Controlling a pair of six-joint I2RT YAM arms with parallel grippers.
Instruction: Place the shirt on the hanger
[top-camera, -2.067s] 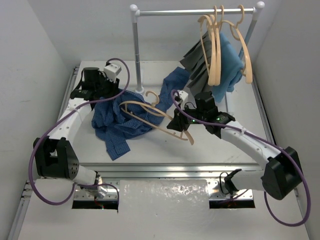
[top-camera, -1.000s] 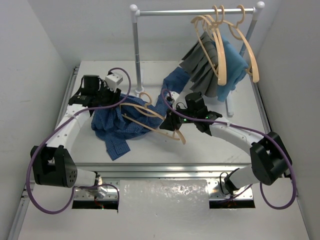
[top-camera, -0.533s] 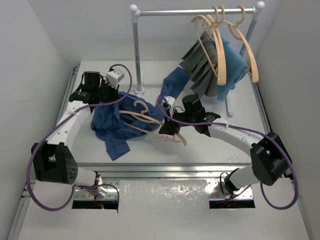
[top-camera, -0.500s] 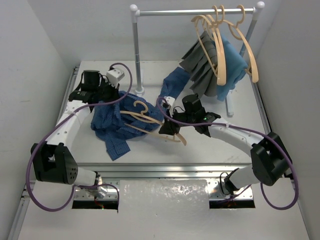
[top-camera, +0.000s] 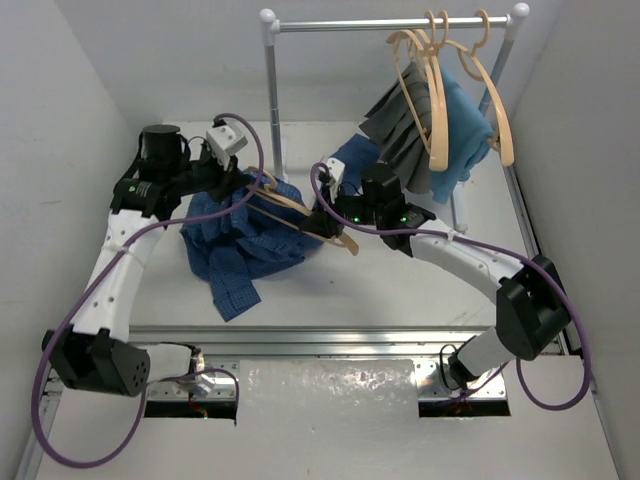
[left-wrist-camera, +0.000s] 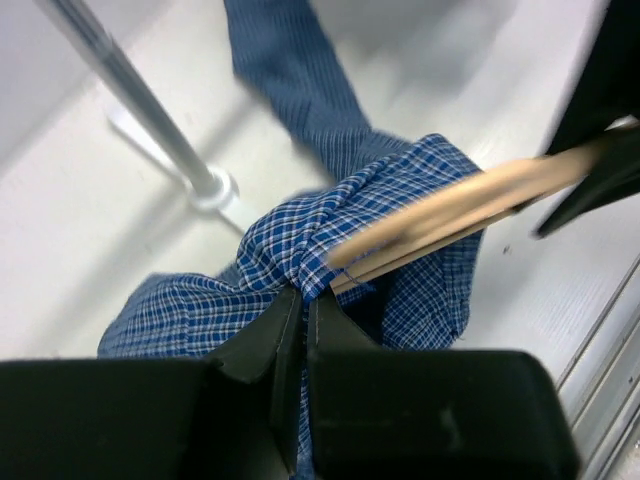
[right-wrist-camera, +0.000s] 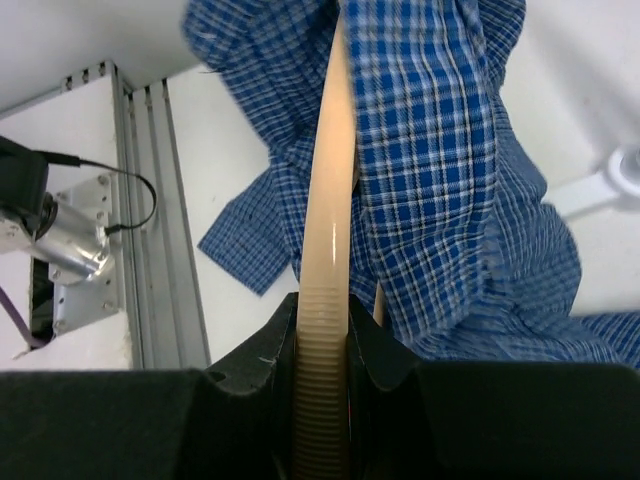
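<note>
The dark blue checked shirt (top-camera: 245, 240) lies bunched at the table's left, one sleeve (top-camera: 352, 156) trailing toward the rack. My left gripper (top-camera: 232, 186) is shut on a fold of the shirt (left-wrist-camera: 300, 240), pinched at the jaw tips (left-wrist-camera: 303, 296) and held raised. My right gripper (top-camera: 326, 222) is shut on the ribbed end of a tan hanger (right-wrist-camera: 328, 220). The hanger (top-camera: 290, 205) slants left, its far arm tucked under the lifted cloth (right-wrist-camera: 440, 150). In the left wrist view the hanger (left-wrist-camera: 450, 205) pokes out of the fold, just right of my jaws.
A clothes rack stands at the back, its left pole (top-camera: 273, 100) and foot (left-wrist-camera: 213, 187) close behind the shirt. Several spare hangers (top-camera: 435, 90), a grey pleated garment (top-camera: 400, 130) and a light blue one (top-camera: 462, 130) hang at the right. A metal rail (right-wrist-camera: 150, 230) edges the table's front.
My left gripper has closed on the shirt and lifted that fold up and toward the front. My right arm has carried the hanger left and toward the back, into the raised cloth.
</note>
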